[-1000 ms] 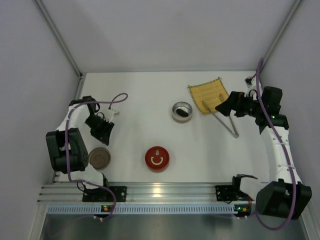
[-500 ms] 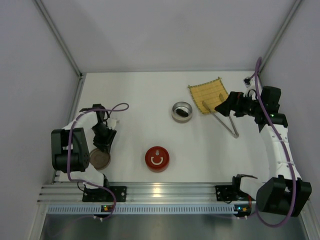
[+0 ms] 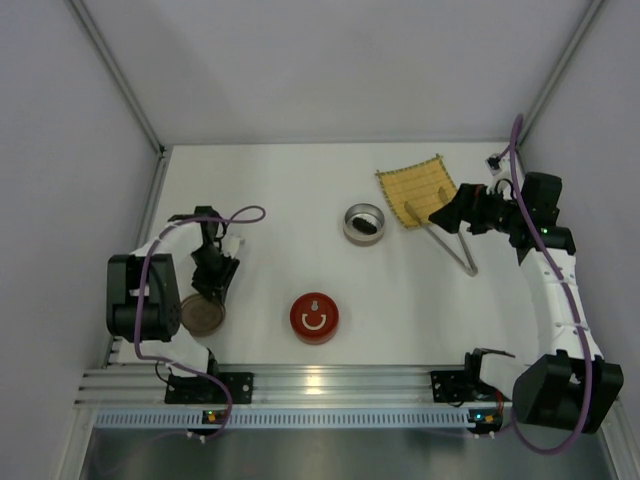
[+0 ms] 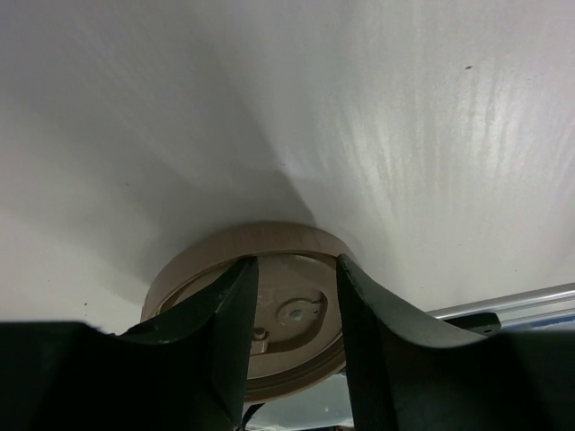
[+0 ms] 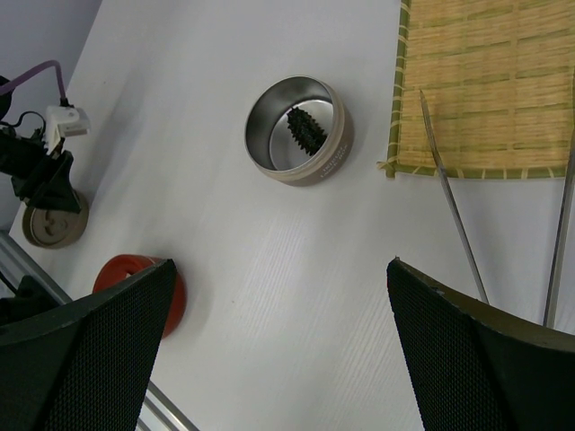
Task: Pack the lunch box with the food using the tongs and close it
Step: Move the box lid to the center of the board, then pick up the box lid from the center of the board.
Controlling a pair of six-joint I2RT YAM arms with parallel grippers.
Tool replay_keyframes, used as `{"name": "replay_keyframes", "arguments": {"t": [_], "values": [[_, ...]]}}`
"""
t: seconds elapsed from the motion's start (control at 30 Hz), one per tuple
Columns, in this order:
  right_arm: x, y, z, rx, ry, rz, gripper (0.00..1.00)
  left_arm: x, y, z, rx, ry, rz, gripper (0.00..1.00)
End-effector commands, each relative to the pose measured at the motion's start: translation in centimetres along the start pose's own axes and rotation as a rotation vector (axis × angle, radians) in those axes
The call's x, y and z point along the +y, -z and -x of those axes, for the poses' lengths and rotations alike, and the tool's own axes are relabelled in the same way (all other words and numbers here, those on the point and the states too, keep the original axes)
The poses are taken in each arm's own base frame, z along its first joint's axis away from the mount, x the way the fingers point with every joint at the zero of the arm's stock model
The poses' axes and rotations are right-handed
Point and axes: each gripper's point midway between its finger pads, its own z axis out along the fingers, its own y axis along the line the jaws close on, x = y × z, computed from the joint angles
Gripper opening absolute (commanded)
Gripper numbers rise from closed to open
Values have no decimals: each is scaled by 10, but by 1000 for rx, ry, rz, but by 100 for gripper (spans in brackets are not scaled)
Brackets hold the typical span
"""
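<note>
Dark food piece (image 5: 304,128) sits inside lunch box (image 5: 319,167); tongs (image 3: 452,245) right of box, tips on yellow mat (image 3: 415,180); right gripper (image 3: 445,218) over them, jaws wide, empty; round red-orange piece (image 3: 314,317) near-left of box; left gripper (image 4: 295,262) far left over brown lid (image 4: 184,274) (jaws part-spread, pinching nothing).

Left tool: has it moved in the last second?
Yes. The left tool has shifted toward the near table edge, coming down to the tan lid.
</note>
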Motion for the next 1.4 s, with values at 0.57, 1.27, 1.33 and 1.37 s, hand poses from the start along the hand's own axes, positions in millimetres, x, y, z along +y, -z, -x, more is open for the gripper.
{"name": "replay_keyframes", "arguments": {"t": [0.57,1.27,1.33,1.37], "values": [[0,5,7,-22,25,2,100,-57,31,84,-294,-356,-123,47],[6,11,9,-33,34,2,99,-66,16,20,-7,-488,126,44],[5,10,10,-34,29,2,99,-71,12,14,25,-507,112,43],[5,9,9,-31,26,3,99,-72,10,12,35,-512,110,43]]}}
